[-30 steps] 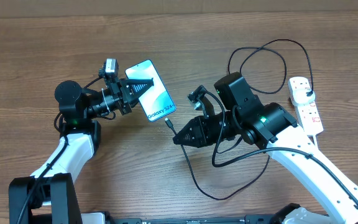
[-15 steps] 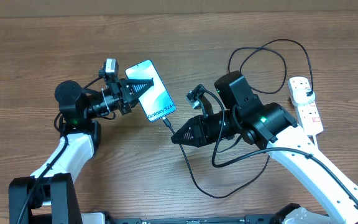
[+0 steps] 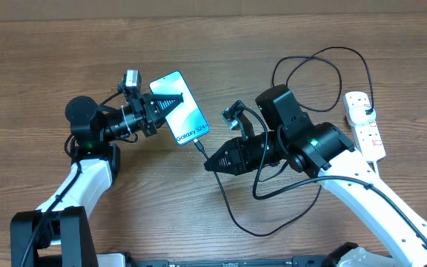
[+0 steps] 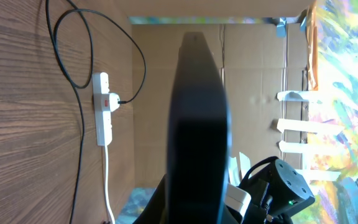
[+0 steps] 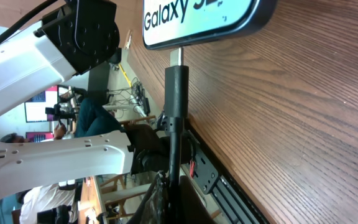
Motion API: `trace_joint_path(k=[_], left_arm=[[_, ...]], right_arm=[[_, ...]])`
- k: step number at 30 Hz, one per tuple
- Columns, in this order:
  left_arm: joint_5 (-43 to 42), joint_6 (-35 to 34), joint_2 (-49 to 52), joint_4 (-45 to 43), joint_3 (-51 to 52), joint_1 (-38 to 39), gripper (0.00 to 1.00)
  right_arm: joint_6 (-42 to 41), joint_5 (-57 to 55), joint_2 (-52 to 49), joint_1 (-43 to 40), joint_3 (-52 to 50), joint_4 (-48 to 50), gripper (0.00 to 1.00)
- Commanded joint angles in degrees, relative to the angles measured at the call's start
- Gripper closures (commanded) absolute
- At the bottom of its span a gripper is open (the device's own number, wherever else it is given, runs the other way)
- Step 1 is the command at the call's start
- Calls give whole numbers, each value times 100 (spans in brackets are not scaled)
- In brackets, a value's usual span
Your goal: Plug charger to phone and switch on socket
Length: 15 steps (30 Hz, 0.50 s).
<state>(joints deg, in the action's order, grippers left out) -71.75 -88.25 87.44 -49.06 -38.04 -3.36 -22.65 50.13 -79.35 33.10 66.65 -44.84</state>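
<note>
I have the phone held up above the tabletop, screen up, its lower edge turned toward the right arm. The left gripper has its jaws closed on the upper part of the phone, one over the screen and one behind it. The right gripper has its jaws pinching the charger just behind its plug. In the right wrist view the metal tip stands right at the phone's bottom edge, but the black barrel is clear of it; I judge the plug not seated, and I cannot tell whether the tip has entered the port at all. The socket sits well apart at the far right, with a black plug already in it.

What worries me from here:
- The tip looks close to the port, but a slight skew would make it ride against the phone's frame instead of going in; pushing then would shove the phone out of line in the left jaws.
- If the left jaws are not truly holding the phone tight, it will slide or turn under the push.
- The cable loops beneath and around the right arm; a tug on it could twist the plug in the jaws or drag the socket.
- Letting go before the plug is fully home would let the cable's spring pull it back out.
</note>
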Motion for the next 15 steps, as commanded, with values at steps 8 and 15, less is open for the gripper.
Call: trace_joint_path(k=[8,15], left_arm=[[-35,144,-44,-46,-144,-11,96],[-138,144,-44,-48,-144,-11,96]], right_arm=[[37,-114,151,26,114,-26,96],[39,-216,151,26,114,-17,96]])
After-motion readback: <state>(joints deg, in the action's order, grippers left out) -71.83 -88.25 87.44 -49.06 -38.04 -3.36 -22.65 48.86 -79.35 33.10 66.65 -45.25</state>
